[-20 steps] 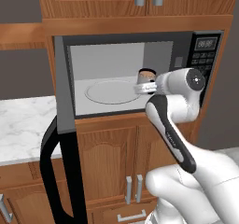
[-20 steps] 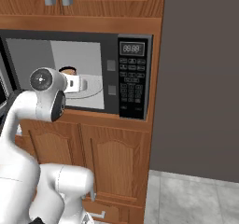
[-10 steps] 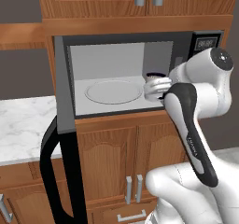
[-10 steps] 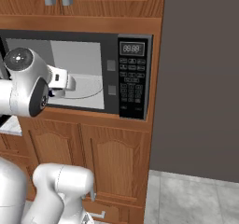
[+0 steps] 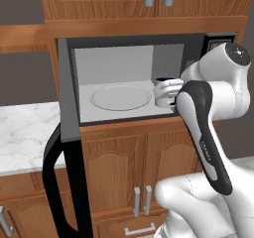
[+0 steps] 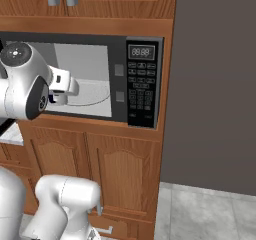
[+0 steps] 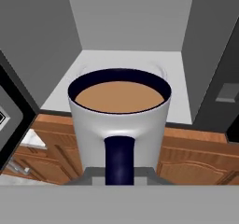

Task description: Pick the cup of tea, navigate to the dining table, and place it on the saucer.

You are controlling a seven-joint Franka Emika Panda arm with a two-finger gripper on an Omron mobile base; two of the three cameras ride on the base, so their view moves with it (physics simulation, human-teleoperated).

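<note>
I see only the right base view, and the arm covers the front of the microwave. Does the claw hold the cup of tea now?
Observer: Yes. In the hand view the claw is shut on the dark handle of the cup of tea.
Operator: Is tea in it?
Observer: Yes, the brown liquid lies level, a little under the rim.
Operator: Is the cup inside the microwave?
Observer: In the left base view the cup hangs at the front edge of the opening, right of the glass turntable.

Open microwave (image 5: 124, 90) with glass turntable (image 5: 120, 97); wooden cabinets (image 6: 100, 169) below.
</note>
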